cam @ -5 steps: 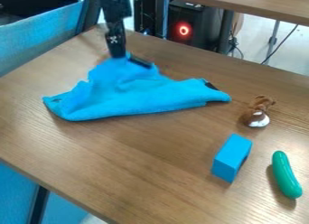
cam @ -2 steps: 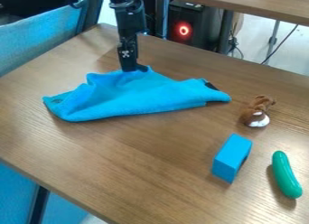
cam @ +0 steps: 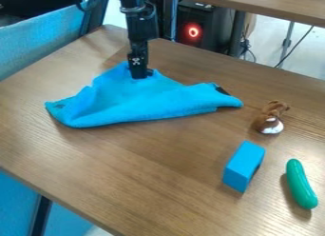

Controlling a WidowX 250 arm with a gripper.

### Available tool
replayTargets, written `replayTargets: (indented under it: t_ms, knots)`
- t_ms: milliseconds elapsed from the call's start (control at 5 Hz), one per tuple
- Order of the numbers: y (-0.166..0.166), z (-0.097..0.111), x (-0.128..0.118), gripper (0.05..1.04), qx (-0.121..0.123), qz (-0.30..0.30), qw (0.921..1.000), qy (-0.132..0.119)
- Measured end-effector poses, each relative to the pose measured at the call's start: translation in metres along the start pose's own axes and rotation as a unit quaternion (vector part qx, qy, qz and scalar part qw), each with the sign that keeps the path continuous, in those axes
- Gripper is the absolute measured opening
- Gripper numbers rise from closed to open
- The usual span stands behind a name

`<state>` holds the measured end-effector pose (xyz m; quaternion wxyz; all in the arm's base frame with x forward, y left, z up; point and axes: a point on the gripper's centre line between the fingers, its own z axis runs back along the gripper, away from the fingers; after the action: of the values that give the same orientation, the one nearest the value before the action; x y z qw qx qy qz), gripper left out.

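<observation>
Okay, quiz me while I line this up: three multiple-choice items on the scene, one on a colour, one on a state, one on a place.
1. What colour is the block near the green toy?
A) Blue
B) Red
C) Yellow

2. How does the cloth lie?
A) Rolled up tight
B) Rumpled, with folds
C) Hanging off the table

3. Where is the gripper?
A) Above the block
B) Beside the green toy
C) At the far part of the cloth

1 A: its top and sides show blue.
2 B: creases and a raised peak show across it, all on the table.
3 C: its tip meets the cloth near that peak.
</observation>
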<state>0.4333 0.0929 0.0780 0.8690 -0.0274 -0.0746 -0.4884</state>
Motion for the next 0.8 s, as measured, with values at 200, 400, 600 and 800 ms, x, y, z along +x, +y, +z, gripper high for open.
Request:
replayTargets:
  t_ms: [200, 400, 600, 800]
  knots:
    - [-0.0054, 0.0034, 0.0031, 0.968, -0.019, 0.001, 0.9998, -0.008]
    - [-0.0034, 0.0041, 0.0026, 0.695, -0.013, 0.012, 0.9998, -0.005]
    - [-0.0029, 0.0038, 0.0027, 0.499, -0.013, 0.010, 0.9999, -0.005]
    - [0.0041, 0.0092, 0.0031, 0.793, 0.003, 0.010, 0.9999, -0.005]
